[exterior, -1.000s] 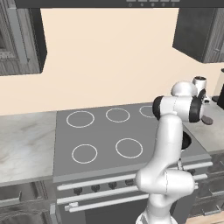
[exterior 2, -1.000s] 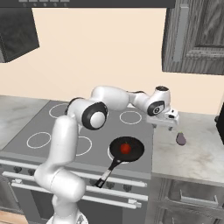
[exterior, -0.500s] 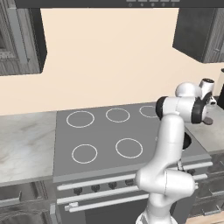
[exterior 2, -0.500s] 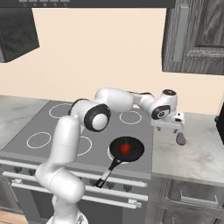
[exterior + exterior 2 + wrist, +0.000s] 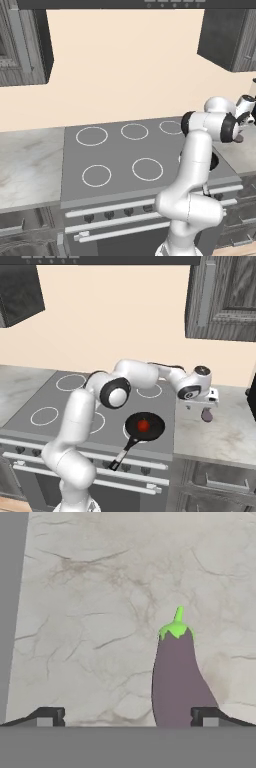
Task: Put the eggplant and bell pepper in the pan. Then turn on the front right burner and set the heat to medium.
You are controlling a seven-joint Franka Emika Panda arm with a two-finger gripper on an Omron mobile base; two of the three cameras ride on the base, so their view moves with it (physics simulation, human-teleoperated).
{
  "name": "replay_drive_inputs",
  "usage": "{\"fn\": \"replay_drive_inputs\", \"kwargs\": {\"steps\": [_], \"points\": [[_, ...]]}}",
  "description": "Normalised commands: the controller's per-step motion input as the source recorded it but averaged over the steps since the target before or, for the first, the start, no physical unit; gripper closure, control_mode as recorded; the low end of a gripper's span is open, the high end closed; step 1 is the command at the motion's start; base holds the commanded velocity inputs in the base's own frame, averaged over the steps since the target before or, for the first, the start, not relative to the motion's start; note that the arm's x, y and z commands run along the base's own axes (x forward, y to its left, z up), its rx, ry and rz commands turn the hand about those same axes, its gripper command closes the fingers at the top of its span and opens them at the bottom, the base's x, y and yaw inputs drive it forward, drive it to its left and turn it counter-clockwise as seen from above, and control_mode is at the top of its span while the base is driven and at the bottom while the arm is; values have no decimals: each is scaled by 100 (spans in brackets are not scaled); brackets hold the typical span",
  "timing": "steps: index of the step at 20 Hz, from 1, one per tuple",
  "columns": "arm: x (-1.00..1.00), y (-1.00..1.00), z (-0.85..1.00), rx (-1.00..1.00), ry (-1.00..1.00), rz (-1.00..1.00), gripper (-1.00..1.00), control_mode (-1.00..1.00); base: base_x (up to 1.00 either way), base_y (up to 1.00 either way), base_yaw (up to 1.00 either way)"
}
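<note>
1. No readable brand, label or writing on any surface.
2. Hand [image 5: 204, 406], white, at the end of the reaching arm, above the marbled counter [image 5: 225, 431] right of the cooktop; fingertips [image 5: 50, 714] spread wide apart, pinching nothing.
3. Eggplant [image 5: 177, 679]: smooth, dull purple, elongated and rounded, with a bright green cap and stem; lying on the counter, close beside the right-hand fingertip, off centre in the gap. Seen also just below the hand [image 5: 206, 415].
4. Counter: pale beige stone with darker branching veins.
5. Pan [image 5: 145, 426]: round, black, with a thin dark handle with a pale band before its black tip, pointing toward the near edge; resting on the flat grey cooktop [image 5: 60, 406] at its near right.
6. Bell pepper [image 5: 143, 425]: small, bright red, roundish, inside the pan.
7. Plain rings [image 5: 96, 175]: thin white outlines on the cooktop.
</note>
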Motion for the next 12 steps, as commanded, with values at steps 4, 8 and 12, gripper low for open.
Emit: {"fn": "replay_drive_inputs", "kwargs": {"steps": [4,8,12], "points": [[0,-24,0,0,-8,10,-100,-100,0,0,0],[0,-13,0,0,-1,10,-100,-100,0,0,0],[0,-19,0,0,0,7,-100,-100,0,0,0]]}}
